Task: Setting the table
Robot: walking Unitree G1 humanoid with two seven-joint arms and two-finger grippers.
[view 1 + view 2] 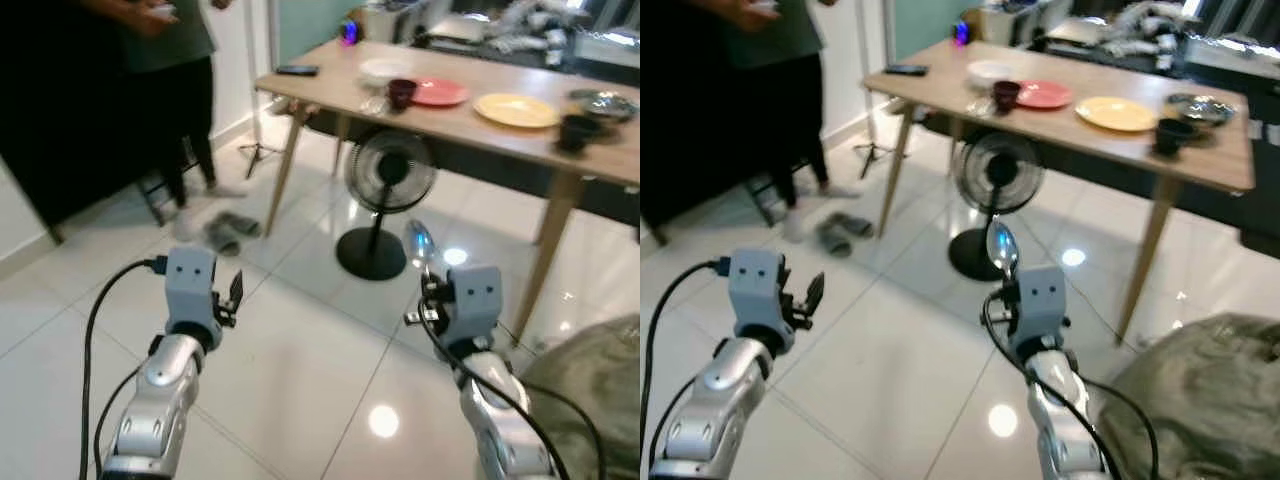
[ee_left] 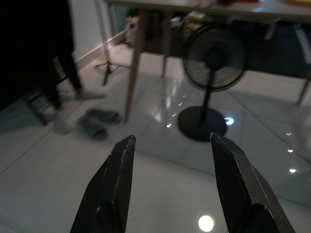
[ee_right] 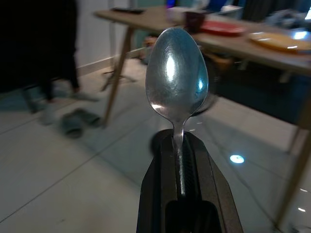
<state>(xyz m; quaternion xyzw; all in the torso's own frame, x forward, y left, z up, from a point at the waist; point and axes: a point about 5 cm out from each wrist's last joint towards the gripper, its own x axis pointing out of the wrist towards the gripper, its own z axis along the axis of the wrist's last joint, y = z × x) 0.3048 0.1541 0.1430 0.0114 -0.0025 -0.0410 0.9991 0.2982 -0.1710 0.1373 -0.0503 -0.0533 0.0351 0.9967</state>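
Right claw (image 3: pixel 187 160) is clenched on the handle of a metal spoon (image 3: pixel 176 77); the spoon's bowl stands up beyond the fingertips, held in the air above the white tiled floor (image 1: pixel 300 340), well short of the wooden surface (image 1: pixel 480 85). In the head view the spoon (image 1: pixel 1001 245) points toward a black pedestal fan (image 1: pixel 385 200) standing on the floor under the near edge of the surface.

Left claw (image 2: pixel 170 160) is released, fingers (image 2: pixel 119 179) spread apart with nothing between them, held over the floor at about the same height as the right.

On the surface, robot's left to right: a dark phone (image 1: pixel 297 70) near the corner, a white plate (image 1: pixel 385 68), a dark red cup (image 1: pixel 402 93) just beside a red plate (image 1: pixel 440 93), a yellow plate (image 1: pixel 516 109), a black cup (image 1: pixel 578 131), and a glass bowl (image 1: pixel 603 103) behind it.

A person in dark clothes (image 1: pixel 165 60) stands to the robot's left, near the wall. A pair of grey slippers (image 1: pixel 230 232) lies on the floor near the surface's corner leg. A grey-green fabric mass (image 1: pixel 590 390) sits at the robot's lower right.
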